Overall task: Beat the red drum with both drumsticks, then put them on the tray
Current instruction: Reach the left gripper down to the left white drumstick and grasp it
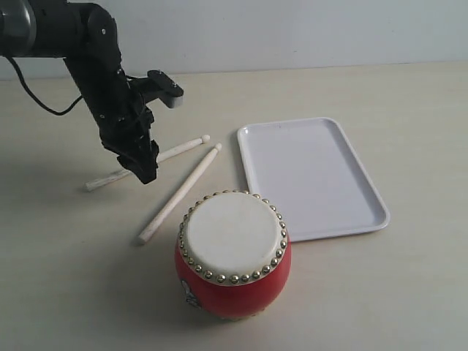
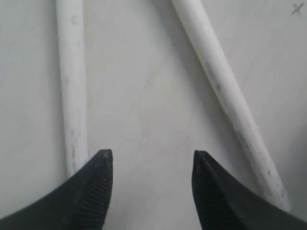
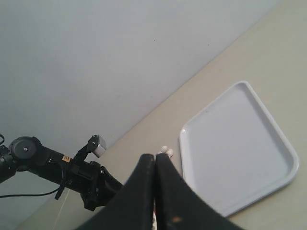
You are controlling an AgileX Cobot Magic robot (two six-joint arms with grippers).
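Note:
The red drum [image 1: 232, 256] with its cream skin stands at the front of the table. Two pale drumsticks lie on the table behind it: one [image 1: 179, 152] further back and one [image 1: 179, 194] angled toward the drum. My left gripper [image 1: 146, 172] hangs low over the far stick's shaft. In the left wrist view it [image 2: 152, 155] is open with bare table between the jaws; one stick [image 2: 72, 86] runs under one fingertip and the other stick [image 2: 230, 96] passes outside the opposite finger. The white tray [image 1: 311, 175] lies empty to the right. My right gripper [image 3: 154, 155] is shut on nothing, high above the scene.
The left arm [image 3: 72, 177] and its cable [image 1: 36, 99] reach in from the back left. The tray [image 3: 235, 148] and the sticks' rounded tips [image 3: 165, 151] show past my right fingers. A pale wall borders the table's far edge.

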